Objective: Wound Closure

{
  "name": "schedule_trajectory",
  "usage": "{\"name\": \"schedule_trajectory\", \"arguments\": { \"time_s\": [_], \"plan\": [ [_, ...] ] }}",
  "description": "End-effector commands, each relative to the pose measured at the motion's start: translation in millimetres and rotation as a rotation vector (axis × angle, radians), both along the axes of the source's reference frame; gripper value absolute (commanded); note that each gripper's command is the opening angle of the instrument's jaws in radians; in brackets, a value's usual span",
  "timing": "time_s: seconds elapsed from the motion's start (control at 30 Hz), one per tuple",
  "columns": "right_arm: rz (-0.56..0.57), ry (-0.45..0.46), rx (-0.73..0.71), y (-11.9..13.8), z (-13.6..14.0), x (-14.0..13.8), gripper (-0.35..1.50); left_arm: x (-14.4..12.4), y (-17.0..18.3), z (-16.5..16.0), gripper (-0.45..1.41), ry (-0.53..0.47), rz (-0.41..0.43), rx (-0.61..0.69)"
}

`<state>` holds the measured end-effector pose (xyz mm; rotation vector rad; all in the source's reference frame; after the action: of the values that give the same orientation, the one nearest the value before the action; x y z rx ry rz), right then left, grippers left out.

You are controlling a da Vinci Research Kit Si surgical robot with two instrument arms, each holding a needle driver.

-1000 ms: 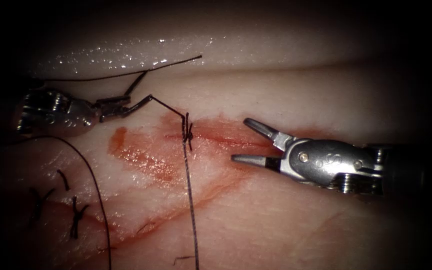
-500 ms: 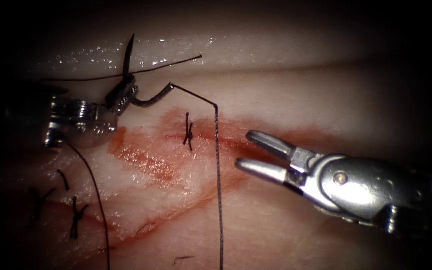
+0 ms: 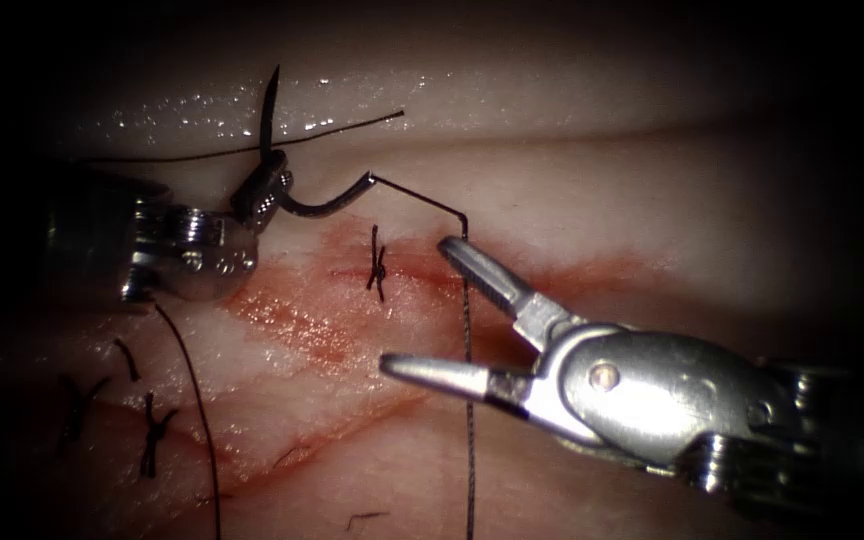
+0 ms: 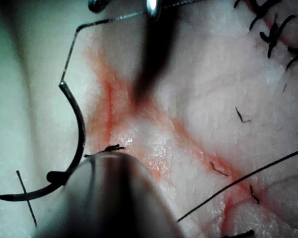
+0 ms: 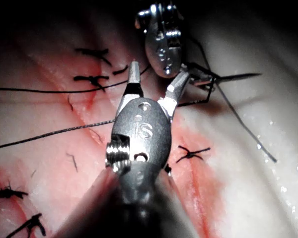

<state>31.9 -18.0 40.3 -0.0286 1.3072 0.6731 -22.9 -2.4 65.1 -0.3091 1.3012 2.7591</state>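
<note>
Steel-bright and spread open, the right arm's needle driver (image 3: 427,305) had advanced to straddle the thin black thread (image 3: 468,400), seemingly untouched, while the left arm's tool (image 3: 270,190), at ten o'clock, gripped the dark curved needle (image 3: 324,206) mid-curve, clear of the pale tissue (image 3: 572,180).

Tools: two, the left tool (image 3: 264,190) and the right tool (image 3: 452,310).
Curved needle (image 3: 297,195): one.
Thread (image 3: 468,400) running from the needle: one strand.
Tied stitch (image 3: 377,262) on the cut: one in the endoscope view; further dark stitches (image 3: 152,435) sit lower left, about three, exact number unclear.
Tissue (image 3: 592,180): one piece.
Loose thread scraps (image 3: 365,518): several.
</note>
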Motion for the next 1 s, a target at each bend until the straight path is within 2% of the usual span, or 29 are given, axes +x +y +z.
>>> {"name": "schedule_trajectory", "arguments": {
  "time_s": [0.03,0.1,0.2,0.37,0.47,0.5,0.57,0.63,1.0],
  "plan": [
    [0.004,0.006,0.022,-0.5,2.0,1.4,0.96,-0.6,0.0,0.4,-0.45,-0.005,0.002,-0.003],
    [0.009,0.01,0.072,-0.8,4.4,1.8,0.89,-0.9,-0.2,0.2,-0.45,-0.007,0.005,-0.003],
    [0.019,0.017,0.107,-0.8,6.0,1.6,0.86,-1.1,-0.4,0.0,-0.45,-0.012,0.002,-0.01],
    [0.066,0.016,0.163,-0.7,7.0,1.2,0.81,-1.7,-0.8,-0.4,-0.45,-0.022,-0.001,-0.023],
    [0.125,0.071,0.218,-0.4,6.8,1.3,0.69,-2.0,-0.9,-0.6,-0.45,-0.027,-0.001,-0.029],
    [0.149,0.095,0.235,-0.3,6.7,1.4,0.73,-2.1,-0.9,-0.6,-0.45,-0.03,0.002,-0.029],
    [0.186,0.132,0.259,0.1,6.6,1.7,0.93,-2.4,-1.1,-0.8,-0.45,-0.033,0.004,-0.033],
    [0.213,0.159,0.288,0.4,6.5,2.1,1.01,-2.7,-1.2,-0.9,-0.45,-0.037,0.005,-0.036],
    [0.289,0.165,0.347,0.7,7.3,2.3,0.96,-3.2,-1.4,-2.1,-0.45,-0.064,0.001,-0.063]
  ]
}}
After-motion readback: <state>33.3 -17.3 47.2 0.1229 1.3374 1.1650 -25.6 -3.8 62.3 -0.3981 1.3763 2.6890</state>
